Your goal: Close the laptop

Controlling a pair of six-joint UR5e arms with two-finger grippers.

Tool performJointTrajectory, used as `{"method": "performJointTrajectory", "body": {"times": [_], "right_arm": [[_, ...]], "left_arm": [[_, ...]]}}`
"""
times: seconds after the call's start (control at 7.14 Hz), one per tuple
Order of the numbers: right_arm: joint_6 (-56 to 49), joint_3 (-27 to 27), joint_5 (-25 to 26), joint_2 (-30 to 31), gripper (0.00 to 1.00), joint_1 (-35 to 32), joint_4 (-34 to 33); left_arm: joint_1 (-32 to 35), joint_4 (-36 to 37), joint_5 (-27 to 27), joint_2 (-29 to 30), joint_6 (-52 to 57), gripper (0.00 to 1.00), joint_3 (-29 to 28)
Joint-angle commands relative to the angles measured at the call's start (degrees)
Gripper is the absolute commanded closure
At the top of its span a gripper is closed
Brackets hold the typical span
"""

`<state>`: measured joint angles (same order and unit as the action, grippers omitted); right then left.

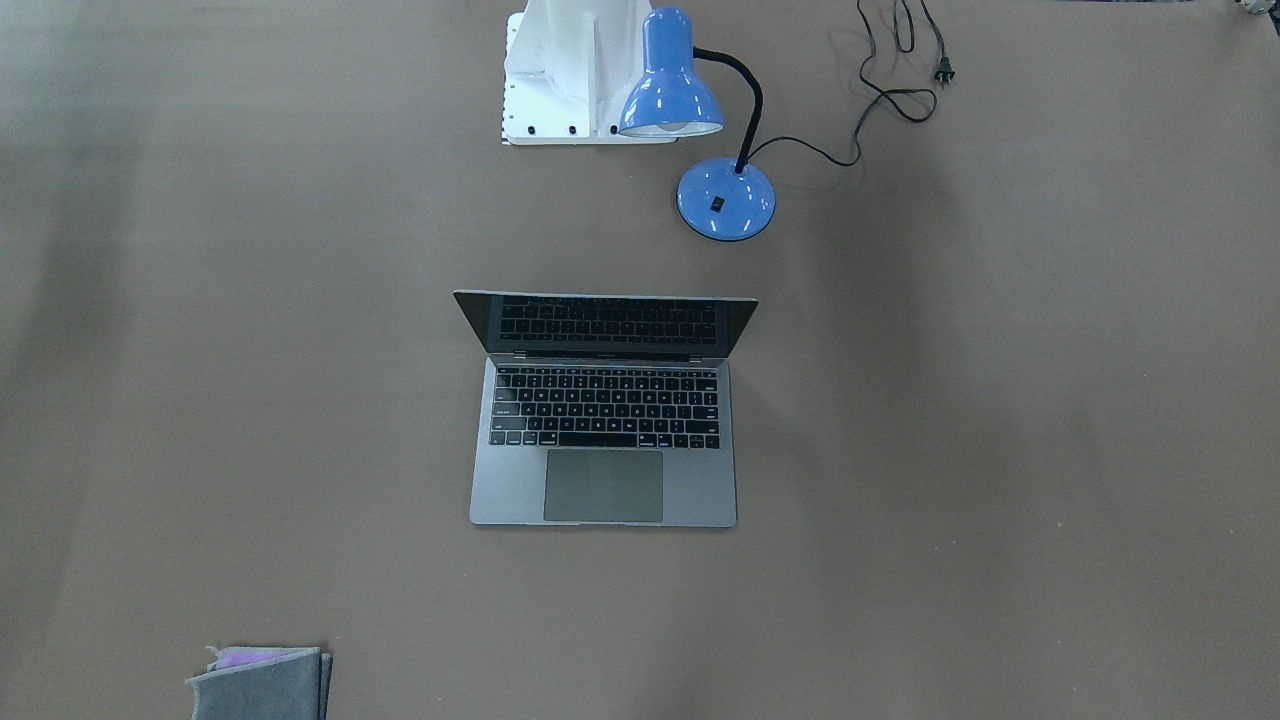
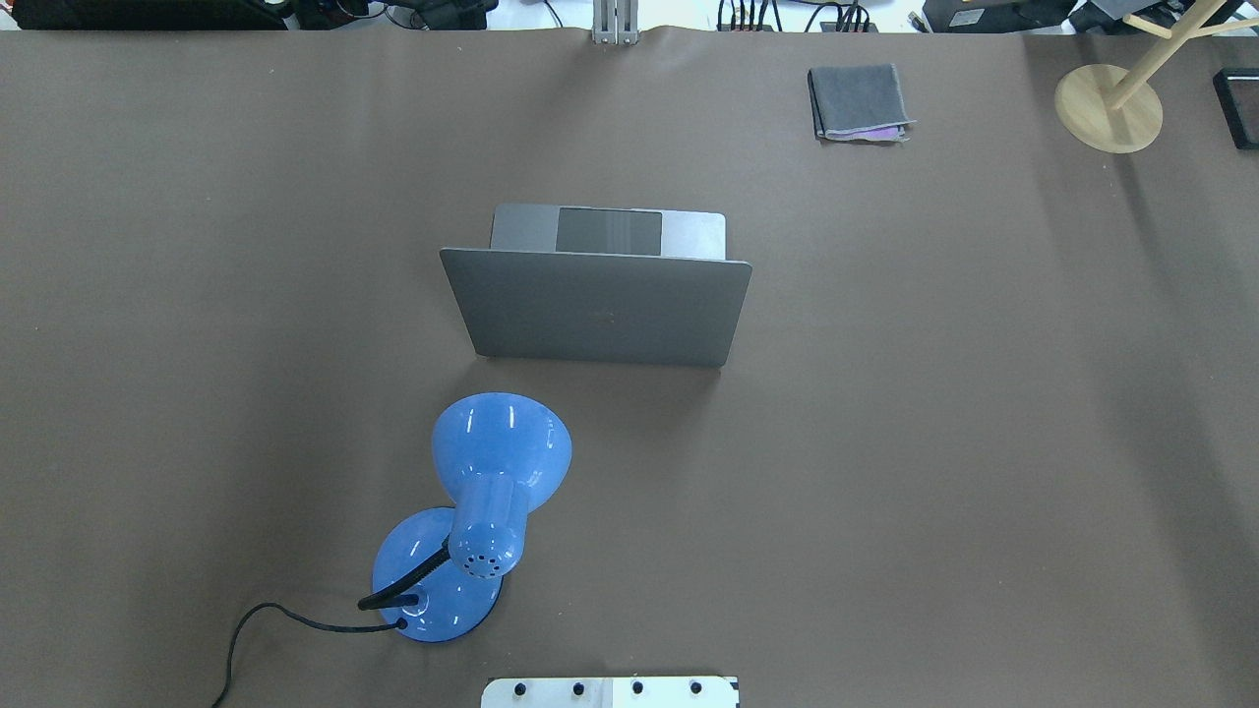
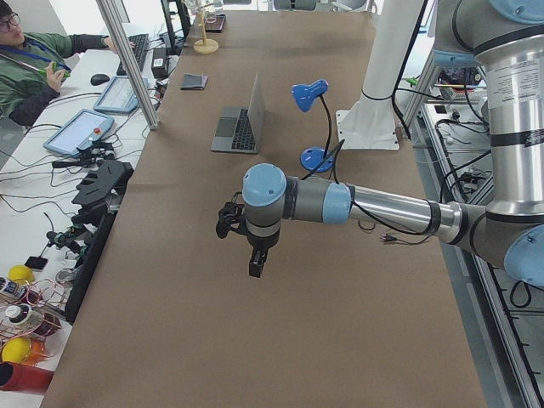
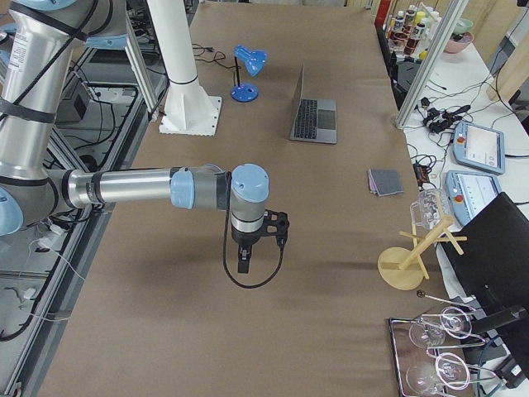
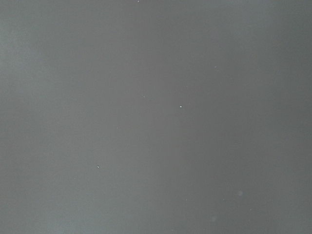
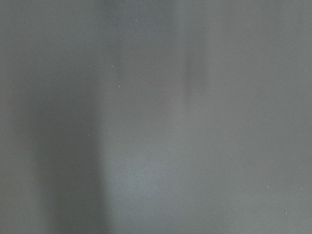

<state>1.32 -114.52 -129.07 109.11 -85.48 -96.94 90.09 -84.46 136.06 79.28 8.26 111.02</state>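
The laptop stands open in the middle of the brown table, its dark screen upright and its black keyboard and grey trackpad facing away from the robot. From overhead I see the back of its lid. It also shows far off in the exterior left view and the exterior right view. My left gripper hangs over bare table far from the laptop. My right gripper likewise hangs over bare table at the other end. I cannot tell whether either is open or shut. Both wrist views show only plain table surface.
A blue desk lamp stands between the robot base and the laptop, its cord trailing on the table. A folded grey cloth lies at the far side. A wooden stand is at the far right corner. Operators' desks line one long edge.
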Motion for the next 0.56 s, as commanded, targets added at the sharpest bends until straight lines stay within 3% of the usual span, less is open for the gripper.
{"method": "performJointTrajectory", "body": {"times": [0.0, 0.42], "right_arm": [[0.00, 0.00, -0.04, -0.04, 0.00, 0.05, 0.00], [0.00, 0.00, -0.13, -0.21, 0.00, 0.05, 1.39]], "left_arm": [[-0.17, -0.09, -1.22, 0.09, 0.09, 0.01, -0.80], [-0.18, -0.26, -1.23, 0.26, 0.09, 0.01, -0.20]]}}
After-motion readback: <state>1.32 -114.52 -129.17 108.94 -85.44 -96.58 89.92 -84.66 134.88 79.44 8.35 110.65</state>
